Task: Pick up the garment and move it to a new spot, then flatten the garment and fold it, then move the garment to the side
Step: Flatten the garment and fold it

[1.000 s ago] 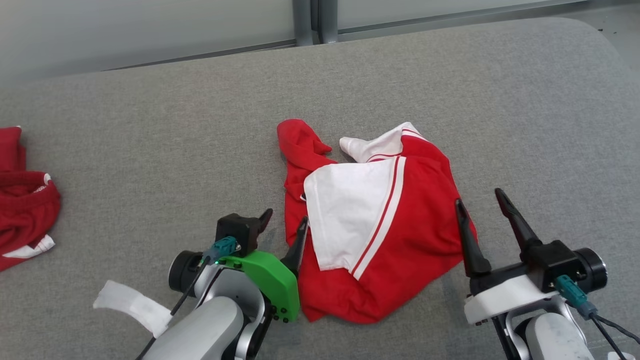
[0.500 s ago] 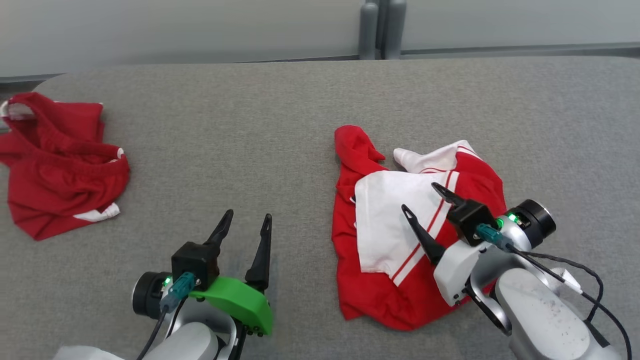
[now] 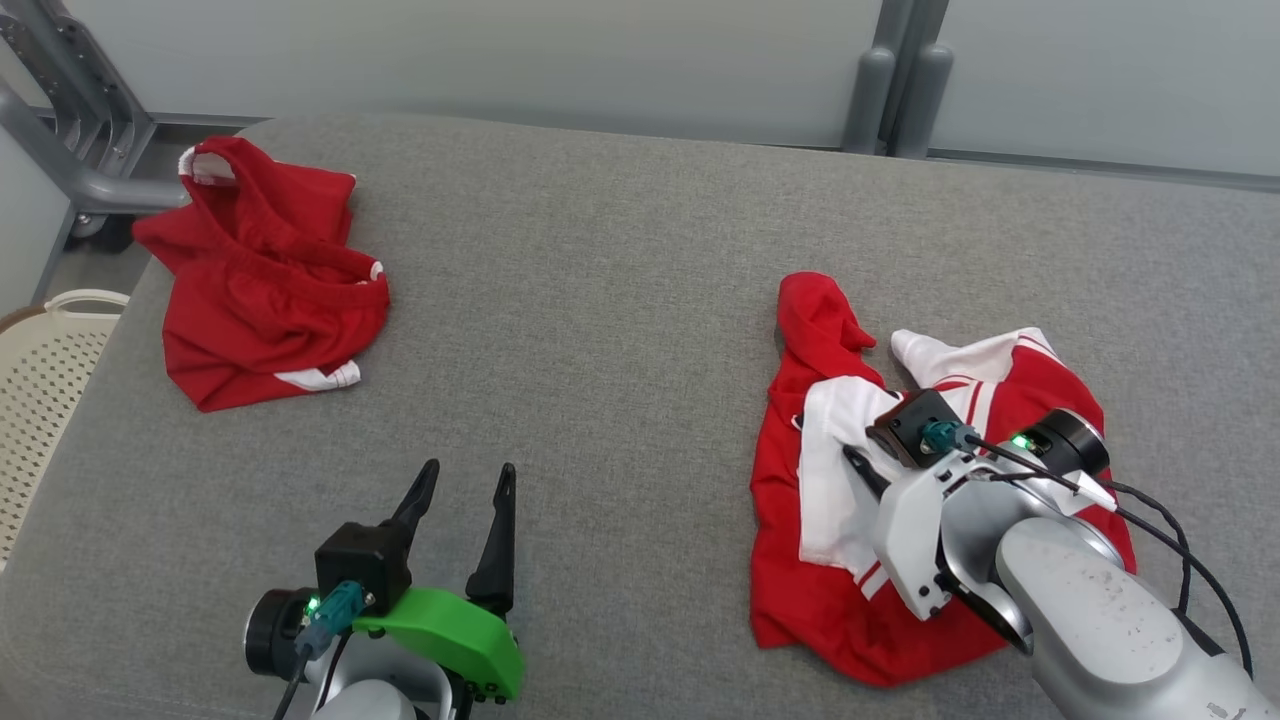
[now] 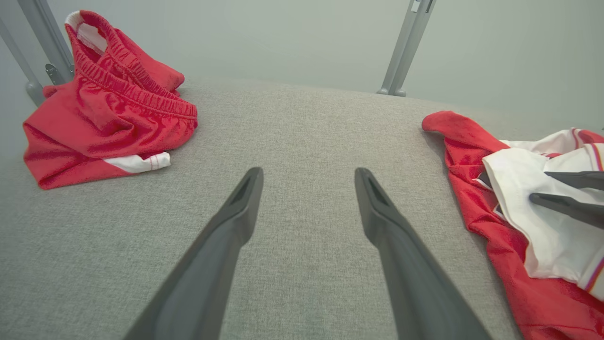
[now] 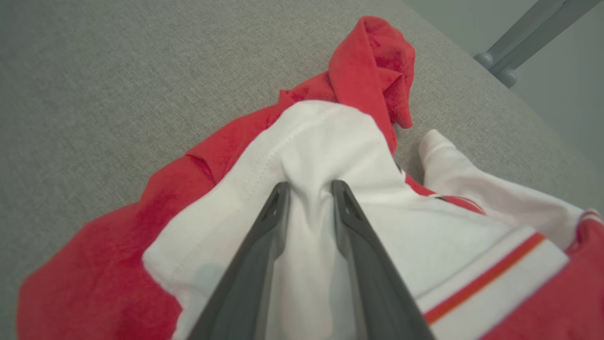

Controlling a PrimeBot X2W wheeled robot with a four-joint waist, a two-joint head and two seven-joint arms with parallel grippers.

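- Left gripper [image 3: 470, 467]: two long dark tapered fingers on a black block [image 3: 365, 562]. A bright green bracket [image 3: 450, 632] has small dark screws [image 3: 480, 690] at its 5 o'clock edge.
- Teal connector [image 3: 335, 610] with a dark cable sits at the block's 7 o'clock.
- Right gripper [image 5: 310, 184]: matching dark fingers, white bracket [image 3: 905, 530], teal plug [image 3: 940, 435], black cables [image 3: 1130, 490].
- Right forearm [image 3: 1090, 610]: silver-grey, dark-speckled.

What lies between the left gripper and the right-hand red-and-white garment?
Only bare grey cushion separates the left gripper from that red-and-white garment, as the head and left wrist views show.
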